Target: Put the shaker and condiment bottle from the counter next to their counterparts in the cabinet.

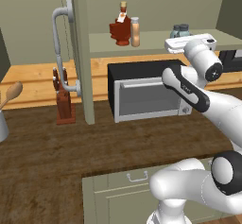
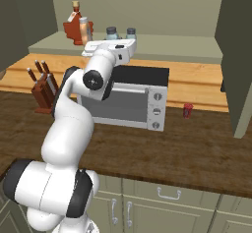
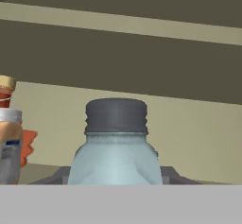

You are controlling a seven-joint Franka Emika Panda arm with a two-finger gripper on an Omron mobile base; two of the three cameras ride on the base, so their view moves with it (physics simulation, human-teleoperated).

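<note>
Hand view puts the shaker (image 3: 116, 147) right up close between the gripper's (image 3: 116, 183) dark finger tips (image 3: 57, 176), one tip showing at each side of its pale body, so the jaws look pinched on it. Behind it on the shelf, off toward the far side, stand the condiment bottle (image 3: 9, 147) and the dark red maple-leaf bottle (image 3: 5, 95).

In the right base view the arm reaches up over the toaster oven (image 2: 125, 99) to the cabinet (image 2: 162, 47) shelf, the hand (image 2: 110, 47) lying level at the shelf's front edge. Two shakers sit just beyond it near the shelf's middle, the shaker (image 2: 112, 32) and its twin shaker (image 2: 131, 33) side by side; which of them the hand has, this view does not settle. The peach bottle stands touching or just beside the maple-leaf bottle toward the shelf's left end.

On the counter (image 2: 197, 148) a knife block (image 2: 43, 92) stands by the back ledge at the left, and a small red cup (image 2: 188, 110) sits right of the oven
</note>
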